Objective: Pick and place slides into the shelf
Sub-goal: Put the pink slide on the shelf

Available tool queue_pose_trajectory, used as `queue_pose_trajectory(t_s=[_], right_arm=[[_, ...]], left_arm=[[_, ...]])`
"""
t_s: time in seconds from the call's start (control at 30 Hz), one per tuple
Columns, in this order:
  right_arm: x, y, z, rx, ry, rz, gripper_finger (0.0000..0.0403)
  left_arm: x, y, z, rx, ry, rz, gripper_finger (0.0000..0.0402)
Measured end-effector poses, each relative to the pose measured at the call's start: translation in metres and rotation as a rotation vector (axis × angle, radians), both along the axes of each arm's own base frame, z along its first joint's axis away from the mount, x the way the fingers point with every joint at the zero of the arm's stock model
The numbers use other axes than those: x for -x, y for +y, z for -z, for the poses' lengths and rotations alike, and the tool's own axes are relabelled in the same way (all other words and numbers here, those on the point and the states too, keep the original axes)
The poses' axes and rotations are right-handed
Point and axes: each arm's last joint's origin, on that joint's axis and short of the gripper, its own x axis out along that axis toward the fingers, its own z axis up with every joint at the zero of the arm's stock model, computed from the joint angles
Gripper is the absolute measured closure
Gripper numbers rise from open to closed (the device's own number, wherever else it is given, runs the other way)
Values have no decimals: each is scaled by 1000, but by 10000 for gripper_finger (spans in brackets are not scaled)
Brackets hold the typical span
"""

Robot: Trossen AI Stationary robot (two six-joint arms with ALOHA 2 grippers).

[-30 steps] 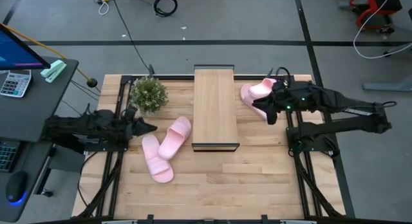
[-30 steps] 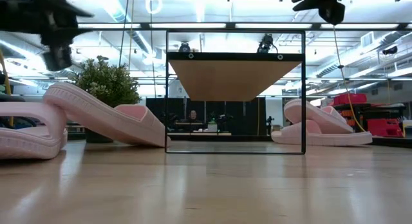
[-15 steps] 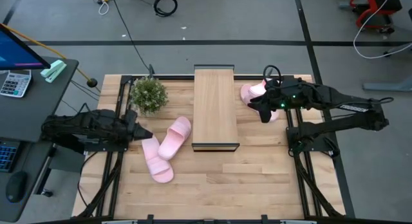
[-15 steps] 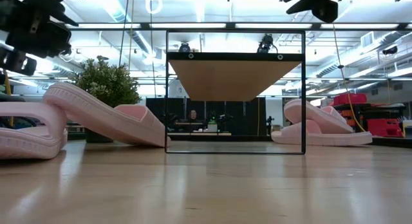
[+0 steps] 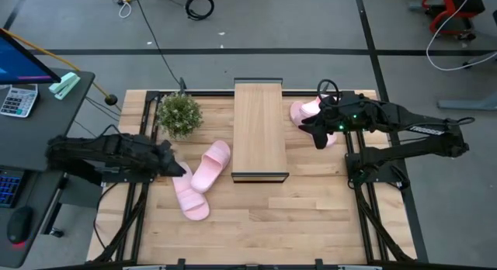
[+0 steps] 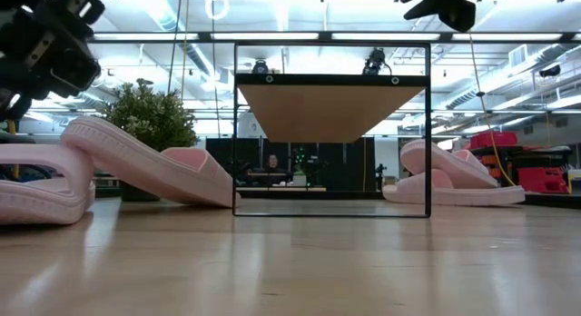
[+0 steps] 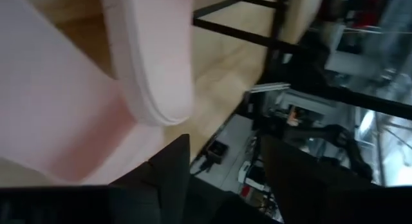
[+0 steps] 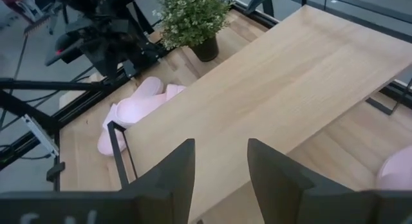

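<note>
Two pale pink slides lie left of the shelf [image 5: 260,130]. One slide [image 5: 211,165] rests slanted with its end on the other slide [image 5: 191,195], as the low view shows [image 6: 145,157]. My left gripper [image 5: 177,167] hovers open above that flat slide's far end [image 7: 77,95], well clear of it [image 6: 45,53]. The other two slides [image 5: 309,112] [image 6: 454,175] lie stacked right of the shelf. My right gripper [image 5: 314,135] hangs open over their end nearest the shelf, high above the table [image 6: 445,3], facing the top board [image 8: 277,89].
A small potted plant [image 5: 179,113] stands at the far left, beside the shelf and behind the left slides. The shelf's thin black frame [image 6: 236,125] leaves an open space under its board. Bare tabletop [image 5: 279,216] lies toward the near edge.
My left gripper drew back toward the left edge, then swung out toward the near edge, over the flat left slide's far end. My right gripper shifted a little toward the shelf, then held still. No slide has moved.
</note>
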Motion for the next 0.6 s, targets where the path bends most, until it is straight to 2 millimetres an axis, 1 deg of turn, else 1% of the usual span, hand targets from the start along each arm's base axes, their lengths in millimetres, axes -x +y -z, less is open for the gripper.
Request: queue_pose_trajectory(t_s=[0.13, 0.27, 0.37, 0.6], right_arm=[[0, 1, 0, 6, 2, -18, 254], [0, 0, 0, 26, 7, -28, 254], [0, 1, 0, 29, 7, -31, 254], [0, 0, 0, 31, 8, -31, 254]], left_arm=[[-7, -1, 6, -8, 74, 2, 155], [-14, -1, 12, -54, 134, 28, 121], [-19, -1, 17, -85, 179, 44, 105], [-25, 0, 24, -149, 252, 8, 77]])
